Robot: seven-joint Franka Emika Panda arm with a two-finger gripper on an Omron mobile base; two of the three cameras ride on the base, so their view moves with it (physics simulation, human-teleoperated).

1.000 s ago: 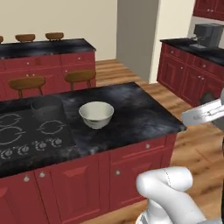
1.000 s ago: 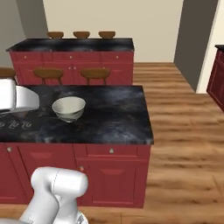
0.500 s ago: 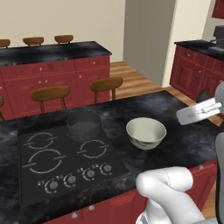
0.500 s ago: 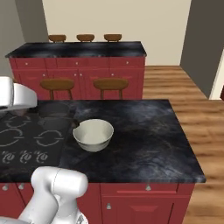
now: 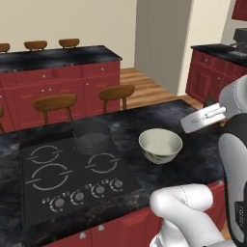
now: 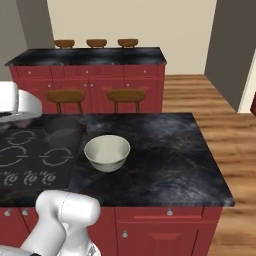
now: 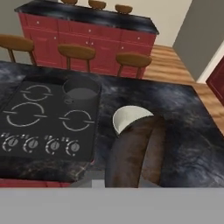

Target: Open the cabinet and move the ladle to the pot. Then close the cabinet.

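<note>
Dark marbled island counter [image 6: 165, 160], pot [image 5: 91, 137] empty on the cooktop's [image 5: 67, 178] rear burner, pale bowl [image 5: 160, 145] empty beside it, gripper [image 7: 135, 153] pressed together, clamping a dark ladle handle [image 7: 131, 151].

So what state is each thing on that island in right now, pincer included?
Pot: upright, empty, on a rear burner of the cooktop.
Bowl: upright, empty, on the counter beside the cooktop.
Pincer: shut, seemingly on the ladle.
Ladle: dark brown, up at the pincer, not yet in the pot.
</note>
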